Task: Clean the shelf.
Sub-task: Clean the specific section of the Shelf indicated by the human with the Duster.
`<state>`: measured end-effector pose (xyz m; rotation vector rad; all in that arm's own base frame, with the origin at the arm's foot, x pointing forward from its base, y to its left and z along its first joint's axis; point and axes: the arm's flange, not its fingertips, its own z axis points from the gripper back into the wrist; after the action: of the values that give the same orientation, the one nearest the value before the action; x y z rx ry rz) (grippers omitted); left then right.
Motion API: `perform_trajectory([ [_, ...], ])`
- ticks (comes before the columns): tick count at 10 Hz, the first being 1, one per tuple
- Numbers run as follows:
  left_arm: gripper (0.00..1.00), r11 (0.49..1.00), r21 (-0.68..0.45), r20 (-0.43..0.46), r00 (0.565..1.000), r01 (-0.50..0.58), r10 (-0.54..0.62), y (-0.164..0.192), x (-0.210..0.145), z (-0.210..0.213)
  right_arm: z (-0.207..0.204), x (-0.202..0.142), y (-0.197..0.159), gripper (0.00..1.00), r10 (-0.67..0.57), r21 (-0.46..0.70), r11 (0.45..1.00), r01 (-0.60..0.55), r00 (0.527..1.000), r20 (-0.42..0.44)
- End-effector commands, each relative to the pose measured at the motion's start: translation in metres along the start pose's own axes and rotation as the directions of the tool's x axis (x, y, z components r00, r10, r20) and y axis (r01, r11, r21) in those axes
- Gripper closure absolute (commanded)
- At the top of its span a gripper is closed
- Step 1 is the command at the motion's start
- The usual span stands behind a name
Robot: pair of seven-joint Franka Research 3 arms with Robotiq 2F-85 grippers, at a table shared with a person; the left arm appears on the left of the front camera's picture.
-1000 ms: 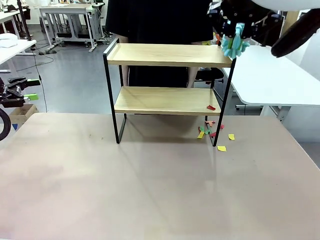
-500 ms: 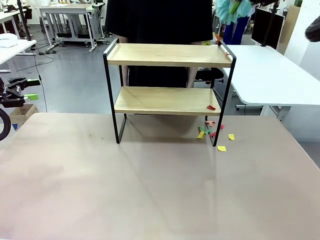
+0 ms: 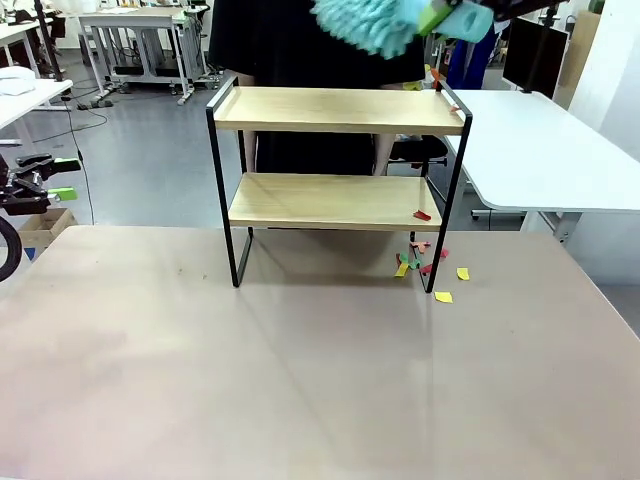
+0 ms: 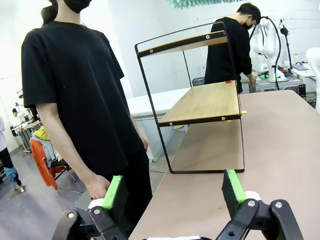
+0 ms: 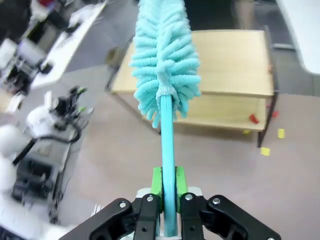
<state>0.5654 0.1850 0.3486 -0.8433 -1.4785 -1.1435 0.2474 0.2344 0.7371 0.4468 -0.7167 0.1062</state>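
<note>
Pinching a teal duster (image 5: pixel 165 75), right jaws hang above shelf (image 3: pixel 335 110); left jaws spread.

A glossy grey floor (image 3: pixel 150 160) stretches out beyond the pale pinkish-brown worktop (image 3: pixel 300 380). Far off to the left stand white desks on grey metal legs (image 3: pixel 135 22). A broad white-topped desk (image 3: pixel 540 150) sits to the right, with a dark monitor (image 3: pixel 530 55) behind it. A plain white wall (image 4: pixel 150 27) is evenly lit.

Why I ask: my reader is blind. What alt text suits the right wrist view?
The right pincer is shut on the handle of a fluffy turquoise duster, poised over the shelf. A red scrap lies on its lower board; yellow scraps lie on the table.
</note>
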Motion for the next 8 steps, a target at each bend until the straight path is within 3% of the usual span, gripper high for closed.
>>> perform_trajectory([
  [1,0.0,1.0,0.001,0.001,1.0,0.004,-0.004,-0.002,0.004,-0.001,0.006,-0.008,-0.016,0.87,0.142,0.126,0.983,-0.133,0.988,-0.065],
  [4,0.0,1.0,0.001,0.001,1.0,0.004,-0.004,-0.002,0.004,-0.001,0.009,-0.022,-0.017,0.87,0.339,0.257,0.919,-0.298,0.931,-0.135],
  [8,0.0,1.0,0.001,0.001,1.0,0.004,-0.004,-0.002,0.004,-0.001,-0.009,-0.049,-0.017,0.87,0.559,0.271,0.827,-0.493,0.775,-0.295],
])
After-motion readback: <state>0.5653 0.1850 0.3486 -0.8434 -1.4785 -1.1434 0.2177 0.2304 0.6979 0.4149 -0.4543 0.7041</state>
